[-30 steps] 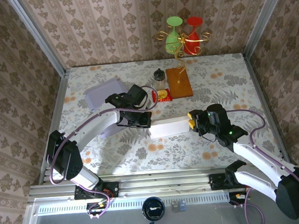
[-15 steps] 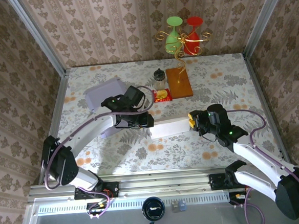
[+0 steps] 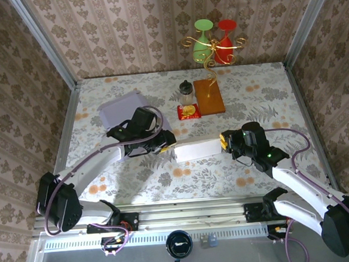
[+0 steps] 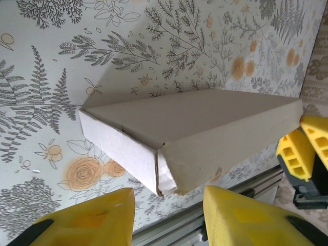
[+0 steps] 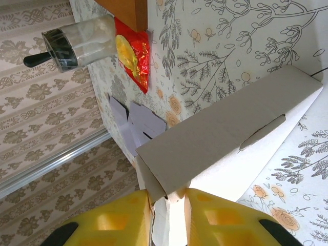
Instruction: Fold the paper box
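Where the table (image 3: 267, 82) is seen from above, it is covered by a cloth (image 3: 136, 175) printed with grey ferns and orange flowers. It is shut in on three sides by walls (image 3: 126, 32) papered in a brown damask stripe, with metal posts (image 3: 42, 41) at the far corners and a rail (image 3: 186, 213) along the near edge. The box (image 3: 197, 149), white and long, is laid near the middle of the table, somewhat closer to the near edge. The left gripper (image 3: 169, 142) is held at its left end and the right gripper (image 3: 224, 142) at its right end. A purple sheet (image 3: 124, 109) is spread toward the far left corner. A jar (image 3: 186, 93), a red packet (image 3: 189, 111) and a board (image 3: 209, 96) are grouped by the far edge, and green and red glasses (image 3: 215, 41) on a gilt stand are set behind them.

From the left wrist, a corner of the box is seen just beyond the yellow fingers (image 4: 87, 220), which are spread apart with nothing between them; the box is not touched. The patterned cloth is seen lying flat around the box.

From the right wrist, the fingers (image 5: 113, 220) are being drawn together on a thin flap at the end of the box, which is not yet clamped. Past the box, the cloth, the purple sheet, the packet, the jar and the papered wall are seen.
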You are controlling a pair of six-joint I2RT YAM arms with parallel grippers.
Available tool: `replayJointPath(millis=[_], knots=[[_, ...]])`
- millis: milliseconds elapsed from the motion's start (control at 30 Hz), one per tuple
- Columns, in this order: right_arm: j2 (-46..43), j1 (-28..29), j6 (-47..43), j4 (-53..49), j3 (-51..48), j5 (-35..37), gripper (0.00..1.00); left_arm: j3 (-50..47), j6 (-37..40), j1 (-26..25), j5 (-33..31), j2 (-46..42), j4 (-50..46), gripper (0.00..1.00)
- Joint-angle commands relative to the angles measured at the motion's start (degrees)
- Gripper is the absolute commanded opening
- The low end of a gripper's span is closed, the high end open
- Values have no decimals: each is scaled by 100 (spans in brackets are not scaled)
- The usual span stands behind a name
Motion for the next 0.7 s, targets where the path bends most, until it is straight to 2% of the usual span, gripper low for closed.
replayJointPath(millis=[0, 133, 267, 667], knots=[[48, -15, -55, -554, -155, 38, 24, -47, -652, -24, -29, 36, 193, 42], [35, -16, -59, -585, -149, 38, 23, -353, -1111, 1, -200, -130, 466, 43], [27, -15, -50, -594, -161, 39, 23, -647, -1459, 73, -67, -118, 924, 41], [52, -16, -41, -643, -159, 35, 23, -859, -1397, 83, 7, -92, 977, 36]])
